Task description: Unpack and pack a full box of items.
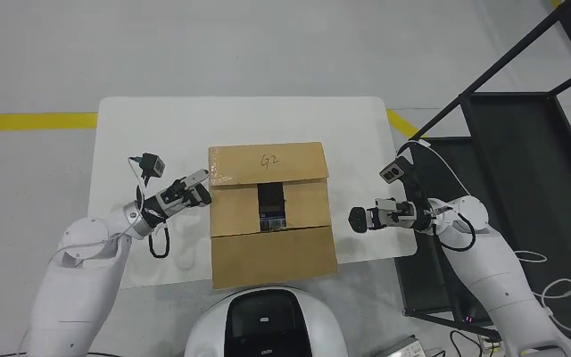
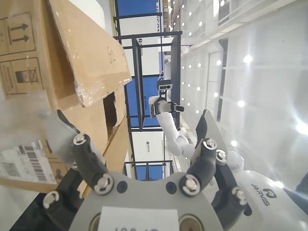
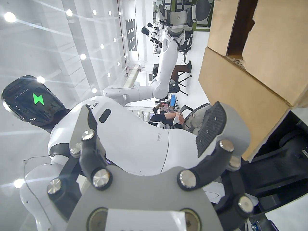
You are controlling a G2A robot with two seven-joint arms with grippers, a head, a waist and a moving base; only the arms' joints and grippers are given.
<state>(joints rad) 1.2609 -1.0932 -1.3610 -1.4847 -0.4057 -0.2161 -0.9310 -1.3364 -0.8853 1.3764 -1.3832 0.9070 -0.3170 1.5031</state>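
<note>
box [image 1: 268, 259]: cardboard, mid-surface, upright, opening up; long axis runs left to right; sits closer to the near edge

flaps [image 1: 268, 162]: far, left and right ones folded in over the top but not meeting, near one open outward toward the robot; a rectangular slot is left in the middle; the far flap carries a handwritten mark; left wrist view shows one flap edge lifted a bit, with clear tape on it

contents [image 1: 272, 205]: dark items seen through the slot; can't tell what they are

surface [image 1: 152, 134]: white, rounded corners

left claw [image 1: 198, 189]: released, fingers spread wide in left wrist view [image 2: 130, 121]; at the box's left wall near the top edge, pointing at the box; contact can't be told

left arm: comes in from the near-left; forearm angled up toward the box, low over the surface

right claw [image 1: 357, 219]: released, pads well apart in right wrist view [image 3: 150, 111]; just beside the box's right wall, apart from it, aimed at it; over the surface's right edge

right arm: elbow out to the right over the rack; forearm about level, pointing left at the box

cross views: box [image 2: 79, 49] close on one side of the left claw; box [image 3: 240, 92] close on one side of the right claw

rack [image 1: 500, 134]: black frame, right of the surface

floor: grey with a yellow line [image 1: 45, 120]
</note>
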